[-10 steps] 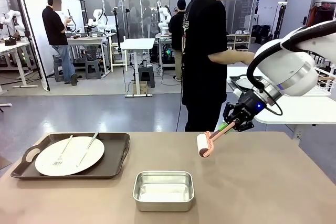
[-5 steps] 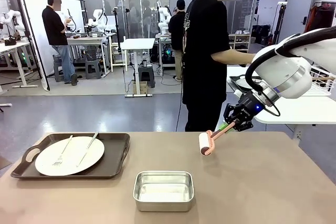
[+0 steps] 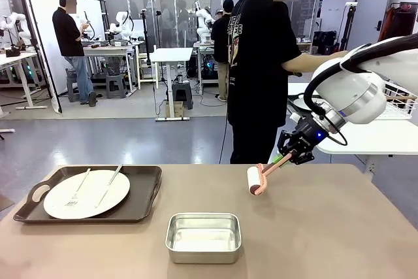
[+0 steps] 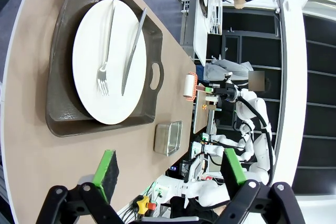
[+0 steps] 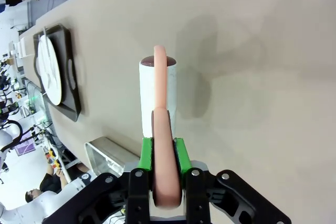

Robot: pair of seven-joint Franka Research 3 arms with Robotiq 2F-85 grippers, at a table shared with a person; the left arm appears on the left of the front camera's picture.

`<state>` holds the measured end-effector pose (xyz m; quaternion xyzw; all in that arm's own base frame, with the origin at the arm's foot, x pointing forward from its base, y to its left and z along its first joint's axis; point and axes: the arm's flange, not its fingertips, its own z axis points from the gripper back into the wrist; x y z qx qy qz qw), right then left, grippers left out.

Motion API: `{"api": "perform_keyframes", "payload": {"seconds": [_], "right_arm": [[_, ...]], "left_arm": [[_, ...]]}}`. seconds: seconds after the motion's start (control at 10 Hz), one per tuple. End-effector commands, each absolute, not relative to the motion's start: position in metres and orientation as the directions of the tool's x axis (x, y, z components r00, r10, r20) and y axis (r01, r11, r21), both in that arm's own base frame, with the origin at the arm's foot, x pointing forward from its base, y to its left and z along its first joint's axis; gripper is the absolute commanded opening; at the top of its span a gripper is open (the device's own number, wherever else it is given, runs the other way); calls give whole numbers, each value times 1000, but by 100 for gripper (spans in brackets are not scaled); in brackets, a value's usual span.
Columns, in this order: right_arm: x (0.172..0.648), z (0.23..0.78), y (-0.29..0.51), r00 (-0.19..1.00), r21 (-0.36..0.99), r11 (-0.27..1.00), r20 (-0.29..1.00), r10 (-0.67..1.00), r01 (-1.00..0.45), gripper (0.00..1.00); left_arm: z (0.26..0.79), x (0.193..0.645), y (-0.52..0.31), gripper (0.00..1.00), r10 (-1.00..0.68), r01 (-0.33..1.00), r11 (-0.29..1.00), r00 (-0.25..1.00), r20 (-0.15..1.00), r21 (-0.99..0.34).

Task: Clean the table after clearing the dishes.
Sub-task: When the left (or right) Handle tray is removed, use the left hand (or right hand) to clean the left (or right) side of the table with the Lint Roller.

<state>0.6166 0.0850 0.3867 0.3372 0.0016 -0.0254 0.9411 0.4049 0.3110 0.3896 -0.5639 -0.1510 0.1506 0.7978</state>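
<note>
Left wrist view: the left gripper (image 4: 169,169) is spread wide and empty over the tabletop (image 3: 326,227). Near the left edge, a dark tray (image 3: 147,191) holds the white plate (image 3: 86,194) with fork (image 3: 78,187) and knife (image 3: 110,186). A steel pan (image 3: 204,215) sits mid near edge. Rightmost, the right gripper (image 3: 292,155) pinches a pink-handled roller (image 3: 254,180) by the far edge.

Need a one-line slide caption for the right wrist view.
The right gripper shut on a pink-handled white lint roller, poised over the tan table.

We see bare tan-brown tabletop (image 3: 339,227) lower right; dark rectangular tray (image 3: 145,194) blocks left, small steel pan (image 3: 203,236) bottom centre.
</note>
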Motion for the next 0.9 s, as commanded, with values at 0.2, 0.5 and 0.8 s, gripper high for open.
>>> {"api": "perform_keyframes", "payload": {"seconds": [0.2,0.5,0.8], "right_arm": [[629,375,100,996,579,812,2,-84,67,22],[637,357,98,994,562,820,-47,-97,107,22],[641,353,87,992,573,810,-63,-107,124,22]], "left_arm": [[391,402,312,100,413,-68,318,908,74,-946],[391,402,312,100,413,-68,318,908,74,-946],[391,402,312,100,413,-68,318,908,74,-946]]}}
